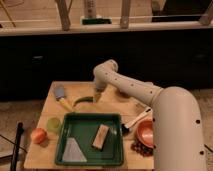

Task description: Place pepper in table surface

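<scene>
We see table surface [115, 102] below all. Arm [131, 88] extends from right. Green tray [90, 115] at front. Gripper [96, 96] low at pepper's right end; whether clamped, we cannot tell. Pepper [82, 101] lies on table surface behind tray, beside brush [62, 97].

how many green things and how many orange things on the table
Green: 3 (pepper, cup, tray)
Orange: 2 (fruit, bowl)
Total: 5
Gripper is low over the table surface, at the pepper's end.
</scene>
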Controlling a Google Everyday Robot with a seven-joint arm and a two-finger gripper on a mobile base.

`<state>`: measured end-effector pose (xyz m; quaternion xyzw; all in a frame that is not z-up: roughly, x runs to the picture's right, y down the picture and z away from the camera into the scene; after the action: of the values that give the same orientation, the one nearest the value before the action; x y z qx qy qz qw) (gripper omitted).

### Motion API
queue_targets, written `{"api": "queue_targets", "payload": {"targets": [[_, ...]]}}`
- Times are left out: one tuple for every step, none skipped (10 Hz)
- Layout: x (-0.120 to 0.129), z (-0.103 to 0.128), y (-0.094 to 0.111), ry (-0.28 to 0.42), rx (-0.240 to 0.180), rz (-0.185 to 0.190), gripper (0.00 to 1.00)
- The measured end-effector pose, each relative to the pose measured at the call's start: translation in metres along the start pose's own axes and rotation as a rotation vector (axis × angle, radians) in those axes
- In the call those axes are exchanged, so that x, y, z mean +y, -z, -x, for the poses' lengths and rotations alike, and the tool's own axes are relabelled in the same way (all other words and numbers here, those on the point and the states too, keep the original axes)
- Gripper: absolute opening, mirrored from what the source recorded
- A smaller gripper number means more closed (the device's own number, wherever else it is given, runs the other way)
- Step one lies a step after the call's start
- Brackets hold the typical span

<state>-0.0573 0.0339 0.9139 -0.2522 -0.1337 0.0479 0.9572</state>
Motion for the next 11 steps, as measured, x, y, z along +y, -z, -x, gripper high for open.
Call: {"api": "queue_targets", "payload": {"targets": [[-0.001,0.002,-0.003,0.005,-0.003,0.006,0.80],[-0.001,0.003,-0.005,0.010,-0.005,0.010,0.80],[-0.002,0.007,-0.009,0.019,-0.010,0.016,0.80],[-0.002,0.013,-0.013,0.031,-0.015,0.022,0.80],[-0.002,0.014,-0.017,0.037,-0.016,0.026,0.80],[-0.002,0.016,-0.022,0.048,-0.020,0.031,0.80],[-0.002,0.017,-0.026,0.055,-0.022,0.036,0.80],[-0.001,0.019,-0.032,0.063,-0.025,0.044,0.80],[-0.001,0.020,-0.036,0.069,-0.027,0.049,0.80],[0.000,0.021,-0.041,0.074,-0.027,0.056,0.80],[0.002,0.024,-0.049,0.084,-0.029,0.067,0.80]]}}
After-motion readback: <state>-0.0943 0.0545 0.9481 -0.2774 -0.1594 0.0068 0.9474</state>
